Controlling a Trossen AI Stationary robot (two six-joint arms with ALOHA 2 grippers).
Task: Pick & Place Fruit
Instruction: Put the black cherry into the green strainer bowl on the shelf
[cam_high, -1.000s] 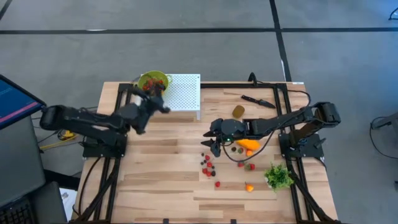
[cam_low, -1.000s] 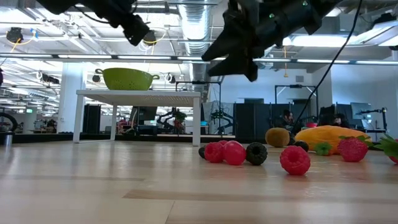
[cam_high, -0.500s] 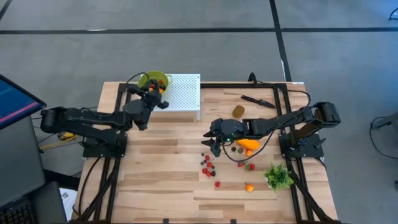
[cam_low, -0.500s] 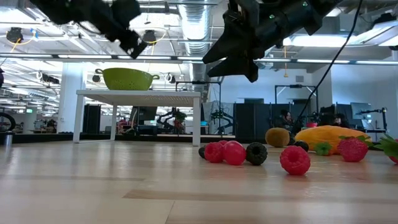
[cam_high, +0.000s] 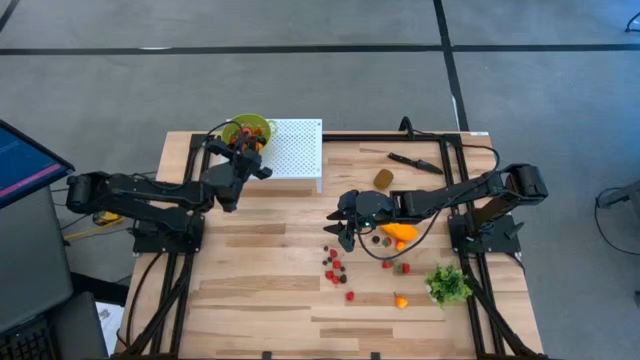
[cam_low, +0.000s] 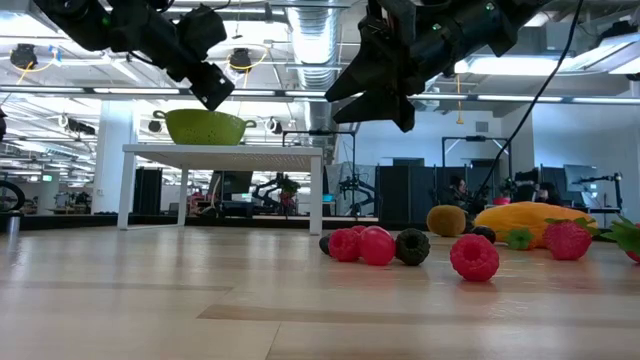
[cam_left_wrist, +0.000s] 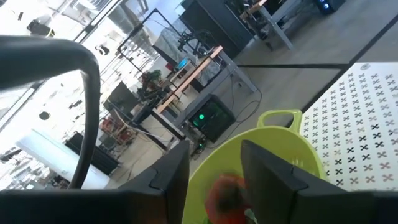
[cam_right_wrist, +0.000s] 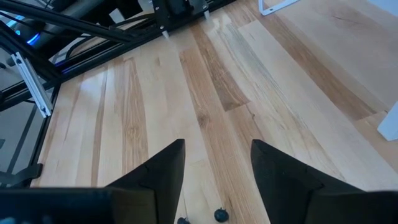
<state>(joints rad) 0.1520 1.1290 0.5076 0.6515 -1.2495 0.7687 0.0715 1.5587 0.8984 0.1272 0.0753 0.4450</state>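
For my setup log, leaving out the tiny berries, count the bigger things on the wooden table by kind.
Green plastic colander: 1
White perforated stand: 1
Black knife: 1
Brownish-olive oval kiwi: 1
Elongated orange fruit: 1
Green leafy bunch: 1
Small orange fruit: 1
Total: 7

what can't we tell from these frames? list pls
- Colander contents: the left claw covers part of it in the high view; its wall hides them in the low view.
- Left claw load: an orange-red blur sits between the fingers in the left wrist view; held or lying in the colander, cannot tell.
- Right claw: nothing shows between its fingers in the right wrist view.
- Berry count: pieces too small, overlapping.
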